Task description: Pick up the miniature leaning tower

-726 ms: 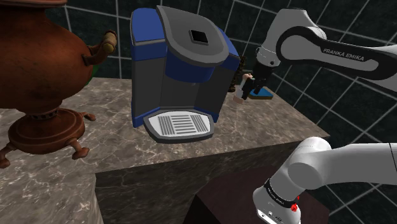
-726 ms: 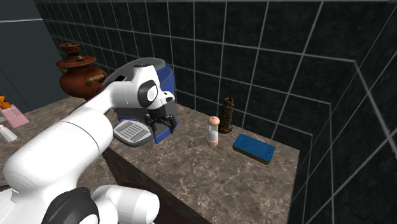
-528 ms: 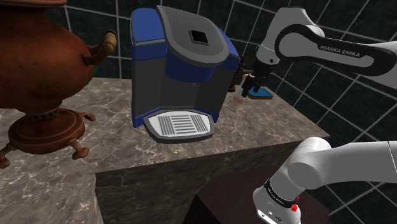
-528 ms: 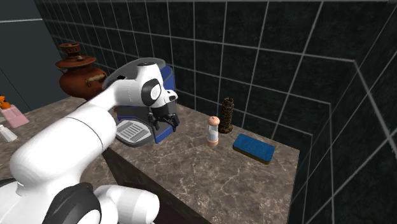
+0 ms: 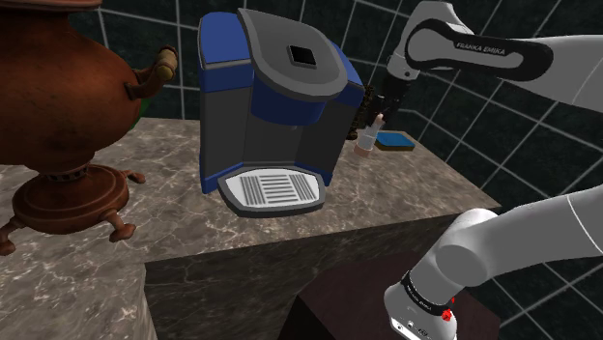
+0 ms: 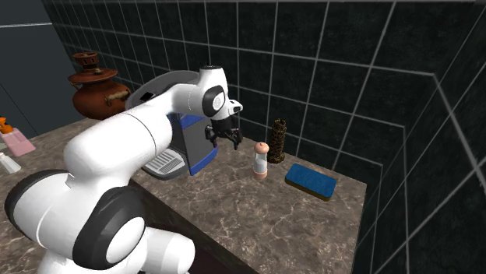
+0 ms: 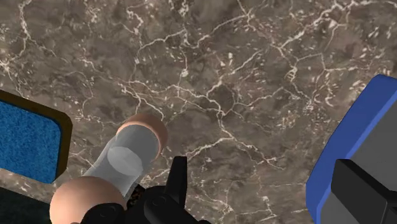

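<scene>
The miniature leaning tower (image 6: 277, 140), dark and ridged, stands by the tiled wall just behind the capped bottle (image 6: 262, 161). It looks light, rigid and easily toppled; mid-shaft seems the best hold. The gripper (image 6: 223, 142) hovers near; whether it is open or closed cannot be told

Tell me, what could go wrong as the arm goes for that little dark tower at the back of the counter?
1. The gripper hangs almost over the small bottle, not the tower; it might knock or grab the bottle instead.
2. The tower is tall and slim and stands near the tiled wall, so a nudge could tip it.
3. The arm reaches close past the coffee machine and might brush it.
</scene>
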`<move>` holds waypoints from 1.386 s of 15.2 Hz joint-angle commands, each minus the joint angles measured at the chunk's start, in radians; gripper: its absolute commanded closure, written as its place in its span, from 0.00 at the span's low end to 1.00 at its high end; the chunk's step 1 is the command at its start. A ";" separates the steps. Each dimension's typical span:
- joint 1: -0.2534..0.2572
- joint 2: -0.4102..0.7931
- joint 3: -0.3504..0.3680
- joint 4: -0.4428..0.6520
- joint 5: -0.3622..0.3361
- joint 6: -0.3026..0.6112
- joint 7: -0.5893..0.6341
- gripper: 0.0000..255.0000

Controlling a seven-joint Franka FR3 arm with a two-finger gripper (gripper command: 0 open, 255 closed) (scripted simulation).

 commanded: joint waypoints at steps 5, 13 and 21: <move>-0.010 0.200 -0.095 0.207 0.031 0.011 -0.111 0.00; -0.047 0.507 -0.213 0.569 0.156 -0.044 -0.281 0.00; -0.194 0.877 -0.266 1.074 0.355 -0.212 -0.420 0.00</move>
